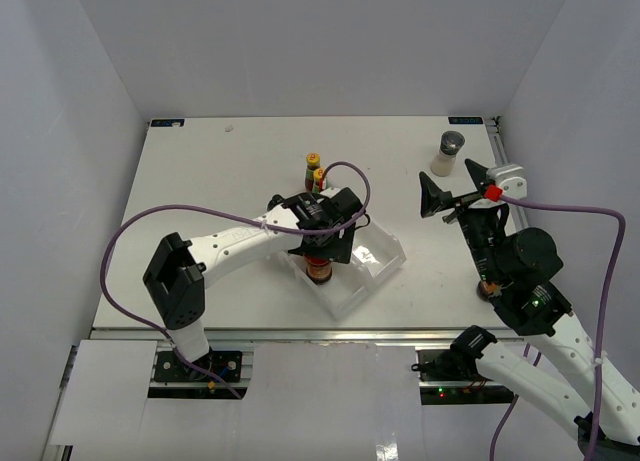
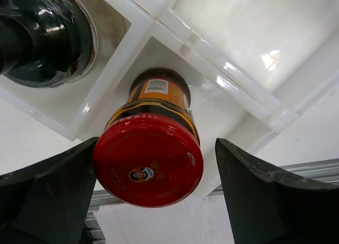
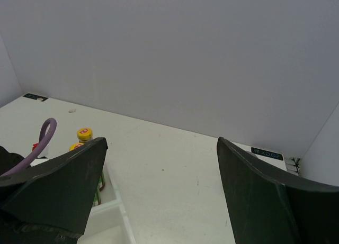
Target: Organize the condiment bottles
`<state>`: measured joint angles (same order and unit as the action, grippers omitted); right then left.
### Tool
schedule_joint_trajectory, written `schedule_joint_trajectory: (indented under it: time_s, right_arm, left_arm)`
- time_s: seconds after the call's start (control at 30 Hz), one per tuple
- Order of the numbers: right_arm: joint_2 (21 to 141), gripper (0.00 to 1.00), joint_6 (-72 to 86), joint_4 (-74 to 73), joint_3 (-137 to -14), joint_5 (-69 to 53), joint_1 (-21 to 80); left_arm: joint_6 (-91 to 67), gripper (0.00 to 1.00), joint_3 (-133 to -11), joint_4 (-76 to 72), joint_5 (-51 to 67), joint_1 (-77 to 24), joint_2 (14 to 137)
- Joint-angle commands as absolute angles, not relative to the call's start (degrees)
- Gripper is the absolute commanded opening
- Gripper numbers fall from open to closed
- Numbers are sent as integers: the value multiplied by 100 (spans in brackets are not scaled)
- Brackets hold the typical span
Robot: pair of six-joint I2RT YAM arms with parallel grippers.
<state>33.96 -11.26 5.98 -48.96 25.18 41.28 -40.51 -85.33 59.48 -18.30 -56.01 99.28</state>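
Note:
A brown red-lidded jar (image 1: 319,271) stands in the near-left compartment of the clear tray (image 1: 385,246). In the left wrist view the jar (image 2: 148,159) sits between my left gripper's (image 2: 157,140) open fingers: the left finger is at the lid's edge and the right is apart. A black-capped bottle (image 2: 42,32) fills the adjoining compartment. My left gripper (image 1: 320,249) hovers over the jar. Two yellow-capped bottles (image 1: 316,168) stand in the back of the tray and also show in the right wrist view (image 3: 85,134). The grey-lidded shaker (image 1: 450,151) stands far right. My right gripper (image 1: 455,184) is open and empty.
The tray's right compartments (image 2: 238,21) hold nothing. A small brown object (image 1: 487,291) peeks out from under my right arm near the table's right edge. White walls enclose the table on three sides. My right gripper (image 3: 162,141) faces bare tabletop.

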Motion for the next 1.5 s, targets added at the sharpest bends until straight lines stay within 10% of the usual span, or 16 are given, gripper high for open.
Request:
schedule_joint_trajectory:
  time_s: [0.0,0.47,0.8,1.47]
  right_arm:
    - [3544,91,-884,642,-5010,2673,4148]
    - [5642,90,1626,-3936,-7484,4628,3569]
    - [5409,90,2994,-5147,-6720,3476,1468]
    - [5180,92,3764,-6092,-5975,3004,-365]
  left_arm:
    - [-4116,98,-8983,6089,-2124,-5607,9485]
    - [-3946,98,-8807,5636,-2960,-4924,7875]
    - [-3462,98,-6103,4291,-2322,-3452,6030]
    - [-3171,98,-5156,3709,-1876,-2995,5980]
